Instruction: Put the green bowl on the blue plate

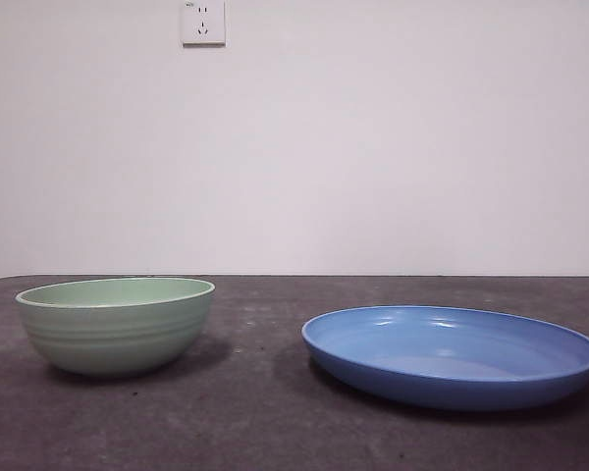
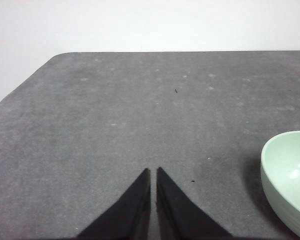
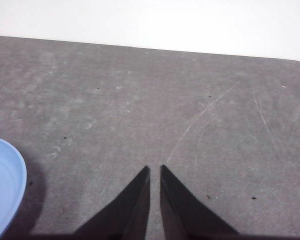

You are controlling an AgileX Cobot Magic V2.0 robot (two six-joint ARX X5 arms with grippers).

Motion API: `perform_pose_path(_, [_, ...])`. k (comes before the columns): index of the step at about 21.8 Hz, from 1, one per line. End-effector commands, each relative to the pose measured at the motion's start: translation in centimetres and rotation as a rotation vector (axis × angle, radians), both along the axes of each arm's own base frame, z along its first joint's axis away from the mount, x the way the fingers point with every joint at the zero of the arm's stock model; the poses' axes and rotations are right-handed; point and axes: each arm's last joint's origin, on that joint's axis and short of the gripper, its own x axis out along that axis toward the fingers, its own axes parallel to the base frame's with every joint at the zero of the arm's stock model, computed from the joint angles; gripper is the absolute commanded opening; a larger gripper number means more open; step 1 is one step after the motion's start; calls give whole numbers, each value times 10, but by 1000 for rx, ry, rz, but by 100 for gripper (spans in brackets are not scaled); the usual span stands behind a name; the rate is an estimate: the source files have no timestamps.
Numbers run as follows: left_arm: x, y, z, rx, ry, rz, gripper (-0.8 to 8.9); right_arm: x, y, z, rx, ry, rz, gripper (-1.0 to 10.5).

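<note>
1. The green bowl (image 1: 116, 324) looks rigid, light and smooth; its thin rim, on the side nearest the left gripper (image 2: 153, 172), seems the best place to pinch.
2. It is pale mint with faint ridges, upright and empty on the dark table (image 1: 255, 412).
3. The blue plate (image 1: 452, 353), glossy and shallow, lies well apart beside it.
4. Both the left gripper and the right gripper (image 3: 155, 170) hover over bare table, jaws together, holding nothing.

The front view looks level across the table (image 1: 255, 412); both wrist views look down on it.
</note>
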Motion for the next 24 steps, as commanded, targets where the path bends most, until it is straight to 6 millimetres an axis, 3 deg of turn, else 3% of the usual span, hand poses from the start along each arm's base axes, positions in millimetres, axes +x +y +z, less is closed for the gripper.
perform_pose_path(1, [1, 0, -7, 2, 23, 0, 20, 0, 0, -1, -4, -6, 3, 31])
perform_pose_path(11, [1, 0, -7, -12, 23, 3, 20, 1, 0, 1, -1, -22, 5, 31])
perform_pose_path(24, [1, 0, -1, -134, -3, 18, 17, 0, 3, 12, 195, -80, 70, 13])
